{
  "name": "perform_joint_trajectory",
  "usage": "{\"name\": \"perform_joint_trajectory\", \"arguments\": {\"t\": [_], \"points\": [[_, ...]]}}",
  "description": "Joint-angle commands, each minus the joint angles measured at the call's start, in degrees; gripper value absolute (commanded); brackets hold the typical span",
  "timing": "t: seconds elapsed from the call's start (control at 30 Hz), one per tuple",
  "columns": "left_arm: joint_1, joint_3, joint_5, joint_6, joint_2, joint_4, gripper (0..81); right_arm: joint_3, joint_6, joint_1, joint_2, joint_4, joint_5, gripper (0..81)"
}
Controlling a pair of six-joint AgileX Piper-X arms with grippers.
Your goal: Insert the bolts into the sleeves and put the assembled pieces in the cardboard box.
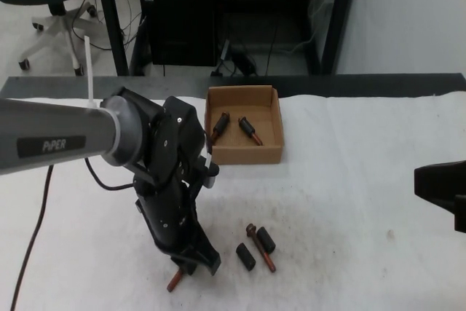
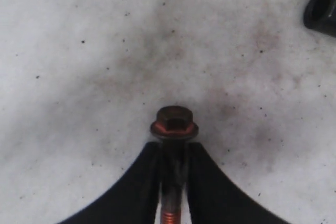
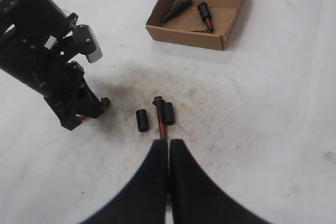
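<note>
Your left gripper (image 2: 174,149) is clamped on a bolt (image 2: 174,125) just below its head, low over the white cloth (image 1: 349,202) at the near left. Your right gripper (image 3: 168,148) has its fingers pressed together, holding nothing. A second bolt (image 1: 262,247) lies between two sleeves (image 1: 246,256), to the right of the left gripper. Two assembled pieces (image 1: 220,127) lie in the cardboard box (image 1: 244,155) at the far side.

Bright, even light; soft shadows

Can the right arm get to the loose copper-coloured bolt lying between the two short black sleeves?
Probably yes. The right gripper sits well to the right of the copper-coloured bolt over bare cloth, but it is shut, and one black sleeve crowds the shank.
</note>
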Motion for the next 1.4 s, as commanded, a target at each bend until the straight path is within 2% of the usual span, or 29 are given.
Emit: {"name": "perform_joint_trajectory", "arguments": {"t": [0.0,0.43,0.5,0.6,0.63,0.77,0.9,1.0,1.2,1.37], "points": [[0.1,-0.1,-0.1,0.2,0.4,-0.7,28.1,-0.1,0.1,-0.1,0.0,0.1,-0.5,0.8],[0.1,-0.1,-1.8,-1.6,1.0,-4.5,26.5,-0.1,0.1,-0.1,0.0,0.1,-0.5,0.8],[0.1,-0.1,-1.3,-1.3,1.8,-4.1,20.0,-0.1,0.1,-0.1,0.0,0.1,-0.5,0.8],[0.1,-0.1,0.2,-1.1,3.3,-1.5,1.5,-0.1,0.1,-0.1,0.0,0.1,-0.5,0.8],[0.1,-0.1,0.7,-1.0,3.9,-0.6,0.1,-0.1,0.1,-0.1,0.0,0.1,-0.5,0.8],[0.1,-0.2,1.8,-2.2,4.2,0.7,0.2,-0.1,0.1,-0.1,0.0,0.1,-0.5,0.8],[0.1,-2.0,11.2,-6.5,1.0,-1.1,0.0,-0.1,0.1,-0.1,0.2,-0.6,-0.5,0.8],[0.1,-3.0,15.0,-9.3,-3.9,-4.3,0.0,-0.1,-0.5,0.0,1.6,-4.0,-2.1,0.8],[0.5,-2.6,8.5,-8.4,-16.3,-10.9,0.0,-0.1,-0.5,0.0,10.2,-11.0,-4.9,0.8],[2.6,3.4,8.5,-10.5,-27.4,-16.8,0.0,-2.2,-2.8,0.6,24.2,-11.0,-9.4,0.8]]}}
